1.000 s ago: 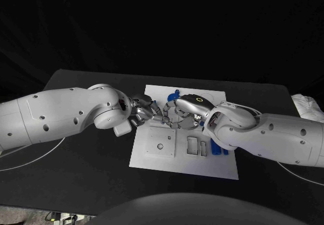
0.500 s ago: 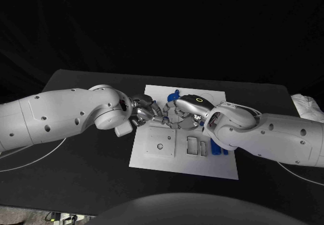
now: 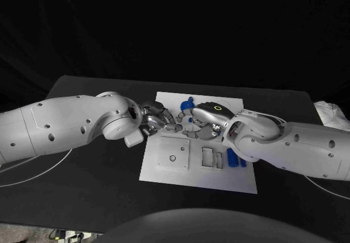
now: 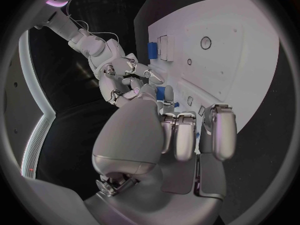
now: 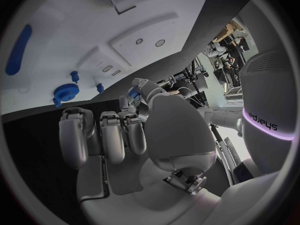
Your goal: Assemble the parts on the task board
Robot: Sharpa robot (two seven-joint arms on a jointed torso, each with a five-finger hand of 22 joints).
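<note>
**Hands meeting over the far middle of the board**

Where both arms converge above the table (image 3: 87,197), meeting fingertip to fingertip over the white board (image 3: 201,178), near its far half. Left hand (image 3: 155,121) reaching in from 9 o'clock, fingers curled toward the centre; in its wrist view fingers (image 4: 177,135) bent forward side by side, thumb tucked across. Appears to be pinching something. Right hand (image 3: 198,121) coming from 3 o'clock, knuckles up, fingers curled down and inward toward the left hand; in its wrist view fingers (image 5: 103,135) folded close, thumb tip clear of a small blue piece (image 5: 135,93). Seen also from the left wrist, held at the left hand's fingertips. Appears pinched, grip itself partly hidden.

On the board: blue gear (image 5: 63,92) lying flat, beside two small blue pegs (image 5: 74,75). Long blue bar (image 5: 18,49) well apart from them. Blue upright piece (image 3: 190,100) at 12 o'clock edge. More blue parts (image 3: 232,161) at 3 o'clock side, half under the right arm, just beside two slotted holders (image 3: 212,158). Square plate with round hole (image 3: 172,153) at 8 o'clock.
</note>
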